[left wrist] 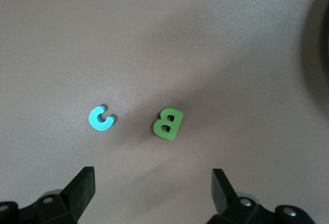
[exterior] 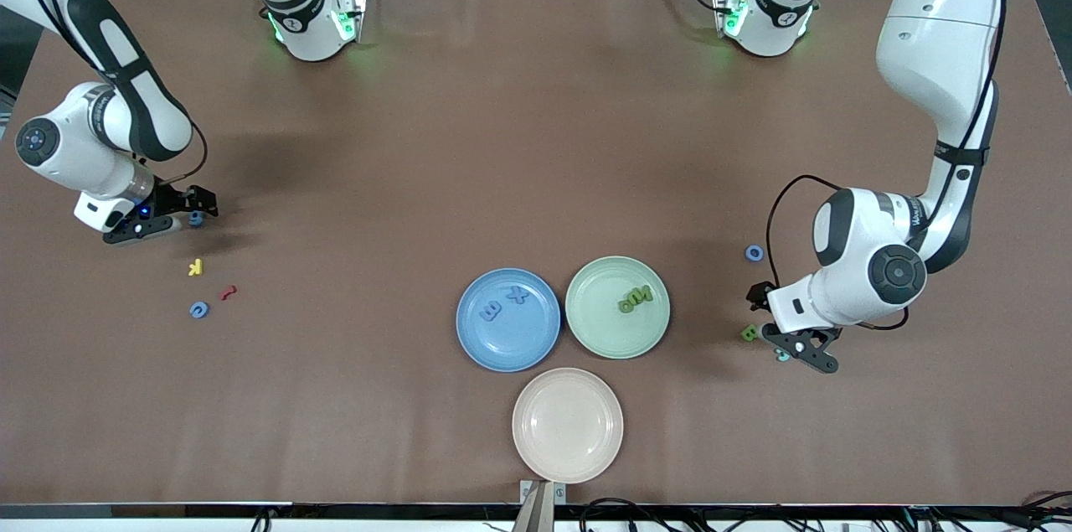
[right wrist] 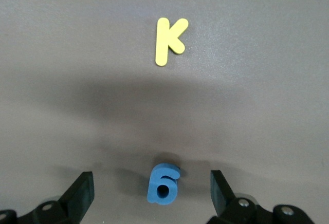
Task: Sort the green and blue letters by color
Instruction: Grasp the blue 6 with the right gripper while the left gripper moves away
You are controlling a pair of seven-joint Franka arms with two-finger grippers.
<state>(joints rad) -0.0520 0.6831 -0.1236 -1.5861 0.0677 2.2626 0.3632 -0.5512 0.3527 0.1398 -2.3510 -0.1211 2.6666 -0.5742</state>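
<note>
Two blue letters [exterior: 502,303] are lying on the blue plate [exterior: 469,339] and the green letters [exterior: 635,299] on the green plate [exterior: 586,331], the two plates sitting side by side. A blue 6 [right wrist: 163,184] is lying between the spread jaws of the right gripper [right wrist: 151,193], which is hovering low near the yellow K [right wrist: 169,41] (a red squiggle [exterior: 228,292] and a blue ring [exterior: 198,310] are lying close by). The left gripper [left wrist: 153,189], jaws spread, is hanging over a green B [left wrist: 168,124] and a light blue C [left wrist: 99,118].
</note>
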